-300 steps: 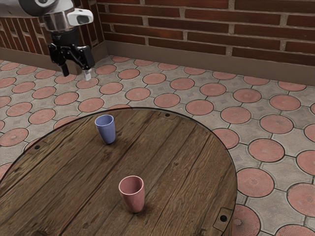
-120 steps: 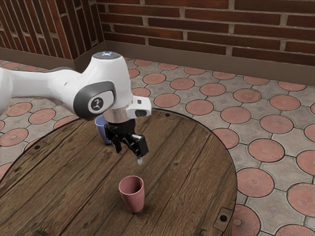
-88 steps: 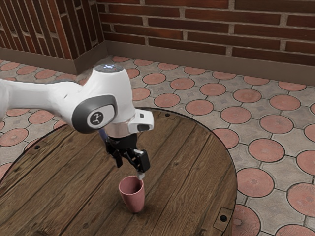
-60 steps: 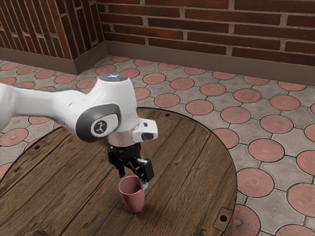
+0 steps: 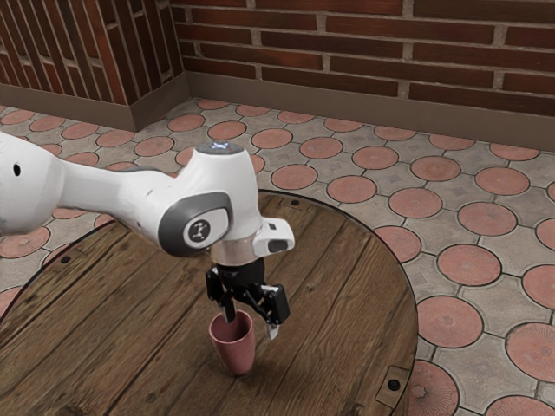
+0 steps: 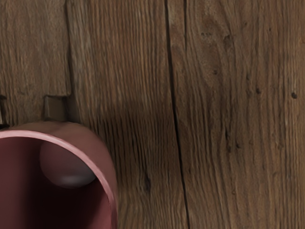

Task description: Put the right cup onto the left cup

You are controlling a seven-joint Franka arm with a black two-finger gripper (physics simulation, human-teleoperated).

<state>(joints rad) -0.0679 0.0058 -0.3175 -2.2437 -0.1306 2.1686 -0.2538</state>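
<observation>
The floor [image 5: 486, 260] spreads widest, grey paving set with round reddish tiles [image 5: 447, 322]. Behind it stands the brick wall [image 5: 347, 43], with a plain brown skirting [image 5: 347, 108] along its foot. In front is the round table [image 5: 338, 286], made of brown wooden boards with a dark rim. My white arm [image 5: 104, 191] comes in from the exterior view's left and reaches over the table, its wrist bent so that my pincer [image 5: 251, 324] points down.

My pincer is apart, clamped on nothing. One finger is at the cup's mouth, on the exterior view's left; the other hangs just past the cup, on the exterior view's right. I cannot tell whether the first one dips inside or is only above the opening.

The pink cup [image 5: 236, 354] stands upright on the table, mouth up, right by my fingertips. In the wrist view I look down past its pale rim into a dark red hollow, where a greyish, rounded patch [image 6: 69, 167] catches some light; I cannot tell what it is. A dark seam [image 6: 174, 109] runs between boards beside the cup. Near the table's edge sits a small dark bolt [image 5: 394, 385].
</observation>
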